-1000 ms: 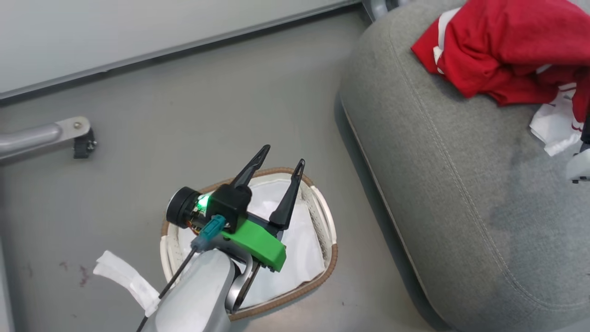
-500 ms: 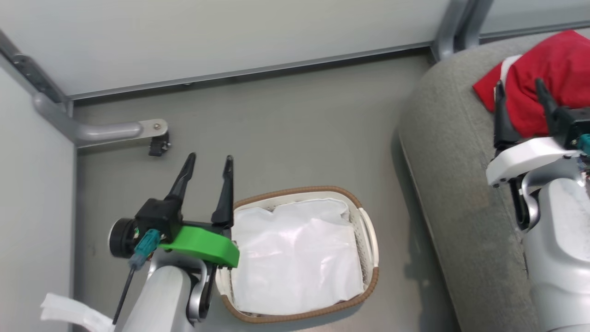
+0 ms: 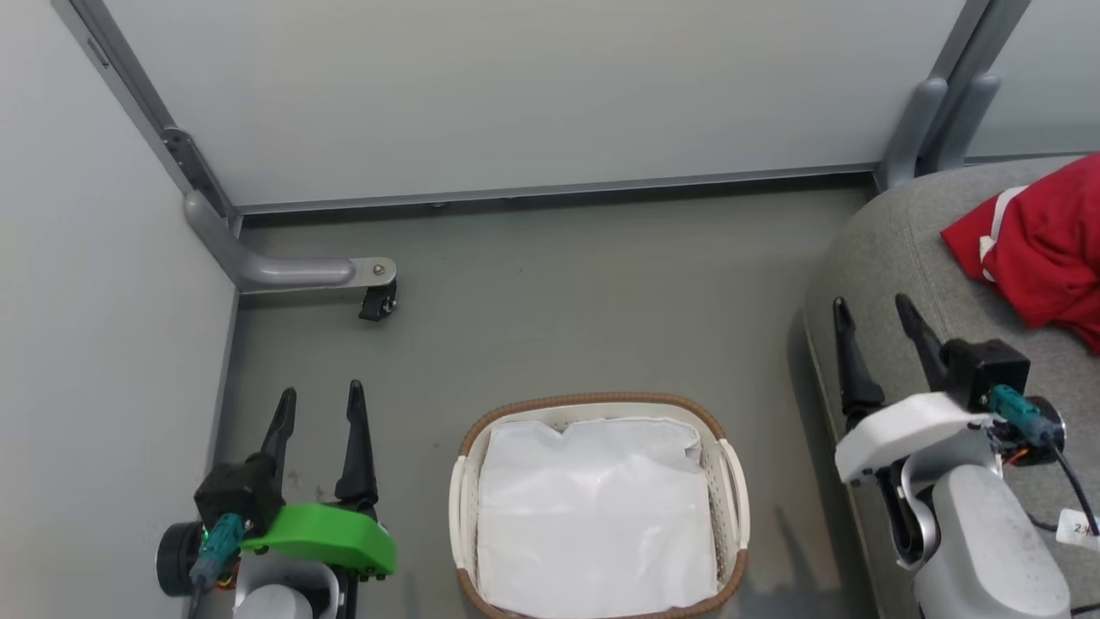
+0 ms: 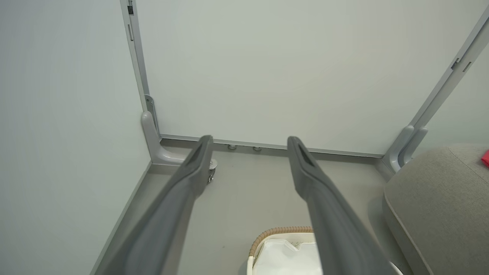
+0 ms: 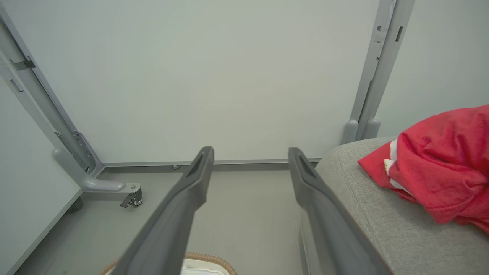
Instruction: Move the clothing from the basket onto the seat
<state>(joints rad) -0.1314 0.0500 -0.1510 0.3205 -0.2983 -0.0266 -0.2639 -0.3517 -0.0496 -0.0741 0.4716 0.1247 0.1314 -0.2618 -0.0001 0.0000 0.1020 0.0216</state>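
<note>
Clothing lies heaped on the seat, well apart from the basket; basket shows its white sheet, no red. Left gripper and right gripper hang empty, fingers parted; transfer judged complete; park arms clear without snagging the heap or sheet.

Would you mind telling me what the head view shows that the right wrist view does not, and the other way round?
The head view adds the left gripper on its green mount, jaws open, and the whole basket, lined with the white sheet, no clothing in it. The right wrist view adds the slots high in the grey post and a side-on look at the clothing as a raised heap. Both show the clothing lying on the seat, the right gripper open and empty, some of the basket's brown rim, and the castor foot.
</note>
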